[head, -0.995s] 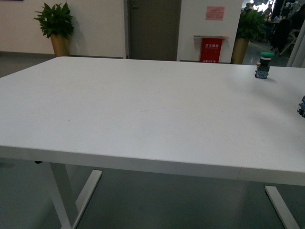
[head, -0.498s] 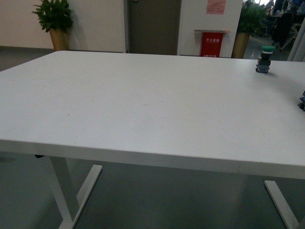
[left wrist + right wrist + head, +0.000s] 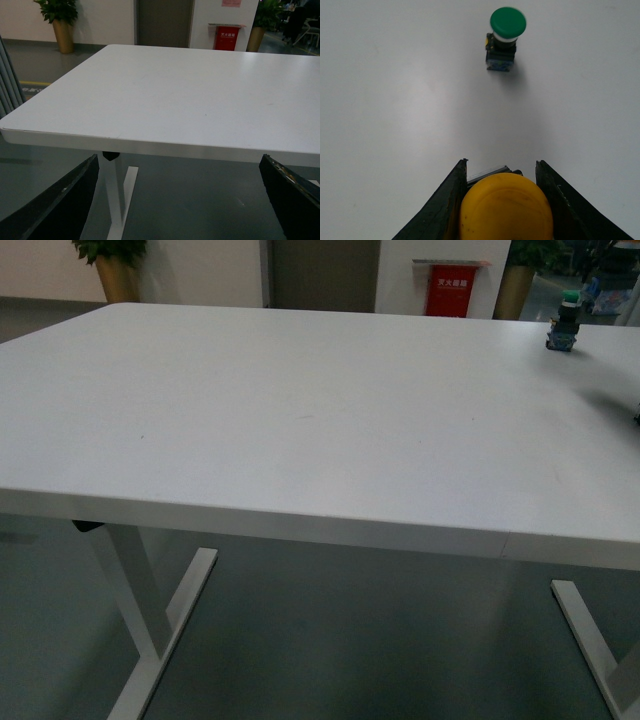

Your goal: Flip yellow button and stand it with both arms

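Snugly, R fingers (image 3: 445, 205) grip yellow button (image 3: 506, 210); L fingers (image 3: 55, 205) wide apart.

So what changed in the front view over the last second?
The right arm moved, casting a shadow at the table's right edge, and so did the camera. The camera tilted down, so the table and green button slid up the frame. The button kept its spot near the table's far right. Nothing was visibly grasped or released.

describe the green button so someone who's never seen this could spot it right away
Start at the big white table and go to its far right corner, near the red stand behind it. The green button stands there alone, cap up. Its green cap sets it apart from the yellow button, which sits between the right gripper's fingers.
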`<act>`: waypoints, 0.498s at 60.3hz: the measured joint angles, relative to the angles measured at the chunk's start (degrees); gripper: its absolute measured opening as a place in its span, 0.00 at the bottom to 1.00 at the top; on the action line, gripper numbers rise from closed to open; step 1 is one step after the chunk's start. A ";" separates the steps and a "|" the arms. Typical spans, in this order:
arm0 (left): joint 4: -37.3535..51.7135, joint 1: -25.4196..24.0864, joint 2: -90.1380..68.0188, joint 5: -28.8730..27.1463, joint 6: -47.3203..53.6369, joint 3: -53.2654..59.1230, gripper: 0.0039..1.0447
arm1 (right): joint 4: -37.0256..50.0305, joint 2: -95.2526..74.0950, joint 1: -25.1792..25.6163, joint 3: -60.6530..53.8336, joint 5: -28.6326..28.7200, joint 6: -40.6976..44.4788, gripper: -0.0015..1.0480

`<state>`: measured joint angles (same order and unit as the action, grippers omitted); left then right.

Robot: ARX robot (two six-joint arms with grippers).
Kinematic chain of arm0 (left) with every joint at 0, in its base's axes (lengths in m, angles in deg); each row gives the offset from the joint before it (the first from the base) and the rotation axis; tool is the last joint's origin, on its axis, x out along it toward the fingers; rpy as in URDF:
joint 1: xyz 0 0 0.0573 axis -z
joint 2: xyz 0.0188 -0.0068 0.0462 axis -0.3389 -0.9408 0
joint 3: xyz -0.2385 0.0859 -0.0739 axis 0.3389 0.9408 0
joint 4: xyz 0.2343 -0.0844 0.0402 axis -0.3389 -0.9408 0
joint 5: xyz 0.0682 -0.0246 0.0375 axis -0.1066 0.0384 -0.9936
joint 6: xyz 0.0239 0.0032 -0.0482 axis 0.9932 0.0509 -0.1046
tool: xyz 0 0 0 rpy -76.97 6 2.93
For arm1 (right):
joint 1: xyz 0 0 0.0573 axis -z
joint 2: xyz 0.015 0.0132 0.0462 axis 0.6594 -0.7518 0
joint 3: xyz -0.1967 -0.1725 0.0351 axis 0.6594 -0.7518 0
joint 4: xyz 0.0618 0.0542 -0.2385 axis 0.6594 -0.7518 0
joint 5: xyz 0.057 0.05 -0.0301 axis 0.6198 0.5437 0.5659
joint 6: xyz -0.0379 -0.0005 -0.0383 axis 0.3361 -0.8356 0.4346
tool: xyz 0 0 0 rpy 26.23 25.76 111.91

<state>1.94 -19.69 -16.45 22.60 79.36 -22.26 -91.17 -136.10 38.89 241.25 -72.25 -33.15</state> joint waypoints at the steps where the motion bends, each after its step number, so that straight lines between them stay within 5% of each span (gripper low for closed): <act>1: 0.00 0.00 0.00 0.00 0.00 0.00 0.94 | 0.22 -0.26 0.11 0.33 -0.13 -0.17 0.34; 30: 0.00 0.00 0.00 0.00 0.00 0.00 0.94 | 6.10 -6.75 2.67 1.36 -2.38 0.55 0.34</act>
<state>1.94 -19.69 -16.45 22.60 79.36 -22.26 -85.07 -142.86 41.55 242.60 -74.63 -32.60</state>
